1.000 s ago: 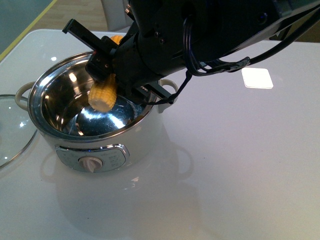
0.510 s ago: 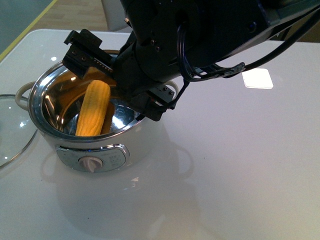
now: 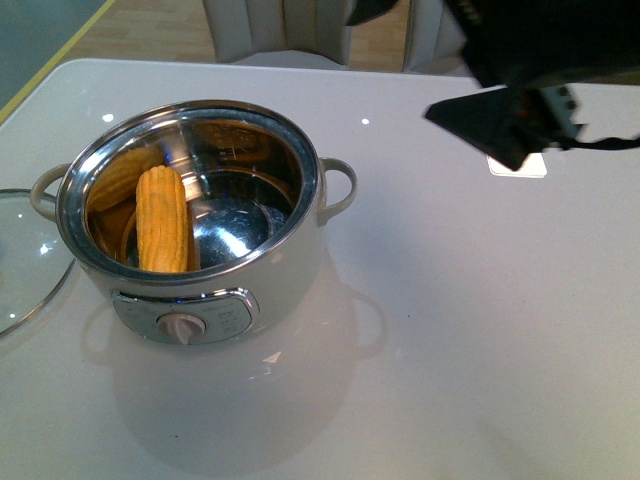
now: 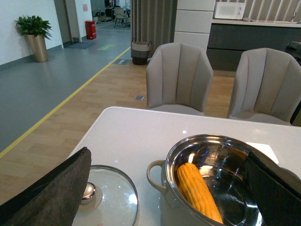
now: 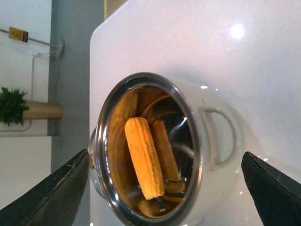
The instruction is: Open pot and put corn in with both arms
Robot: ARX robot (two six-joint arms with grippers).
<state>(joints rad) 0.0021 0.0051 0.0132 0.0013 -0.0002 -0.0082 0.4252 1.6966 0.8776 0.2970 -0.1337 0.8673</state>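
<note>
The corn [image 3: 163,220] now lies loose inside the pot [image 3: 190,225], leaning against the left inner wall of the steel bowl with its near end low by the front rim, whereas a second ago it hung from the right gripper [image 5: 164,186] above the bowl and half a second ago it was just dropping clear of the fingers. That gripper has since lifted away and now sits high at the far right of the front view, well apart from the pot and over the small white square tile [image 3: 530,166]; its two dark fingers [image 5: 61,188] stand spread wide with nothing between them, framing the pot from above. The left gripper [image 4: 164,188] is likewise spread and empty, its pads on either side of the scene, looking across the pot from the left. The glass lid [image 3: 25,255] lies flat on the white table [image 3: 480,340] just left of the pot, its knob [image 4: 88,192] showing only in the left wrist view. By my reading the lid is off and the corn is in, so the task looks essentially done, with only withdrawal left. The yellow shapes beside the cob are probably reflections in the steel, though I cannot be sure. The lid is cut off by the left frame edge, the right arm is blurred, and the left arm is absent from the front view.
</note>
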